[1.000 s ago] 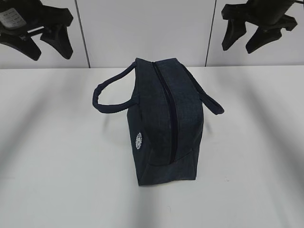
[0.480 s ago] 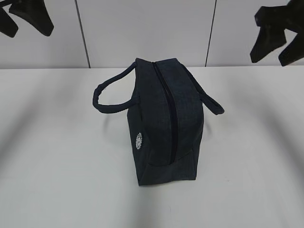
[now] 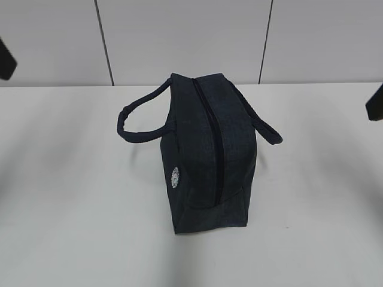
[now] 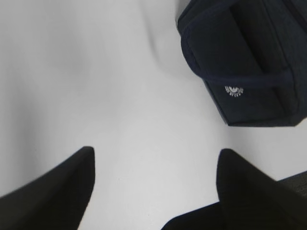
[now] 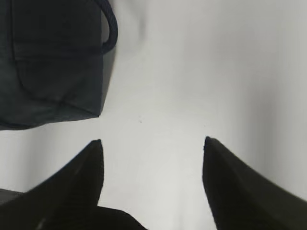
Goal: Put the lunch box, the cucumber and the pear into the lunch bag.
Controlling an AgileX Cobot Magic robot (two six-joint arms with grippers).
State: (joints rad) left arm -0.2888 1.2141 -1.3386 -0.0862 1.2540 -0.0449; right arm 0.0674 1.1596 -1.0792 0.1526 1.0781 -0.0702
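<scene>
The dark navy lunch bag (image 3: 209, 152) stands in the middle of the white table (image 3: 72, 227), its top zipper (image 3: 216, 143) shut and its two loop handles lying out to the sides. It also shows in the left wrist view (image 4: 249, 62) and in the right wrist view (image 5: 48, 57). The lunch box, the cucumber and the pear are out of view. My left gripper (image 4: 154, 158) is open and empty above bare table, left of the bag. My right gripper (image 5: 152, 146) is open and empty above bare table, right of the bag. Only dark slivers of the arms show at the exterior view's edges.
A white panelled wall (image 3: 179, 36) rises behind the table. The bag's round white logo (image 3: 175, 177) faces left. One handle (image 3: 134, 122) lies to the left, the other (image 3: 263, 128) to the right.
Both grippers have moved outward from above the table's back and have almost left the exterior view at its left and right edges. The bag has not moved.
</scene>
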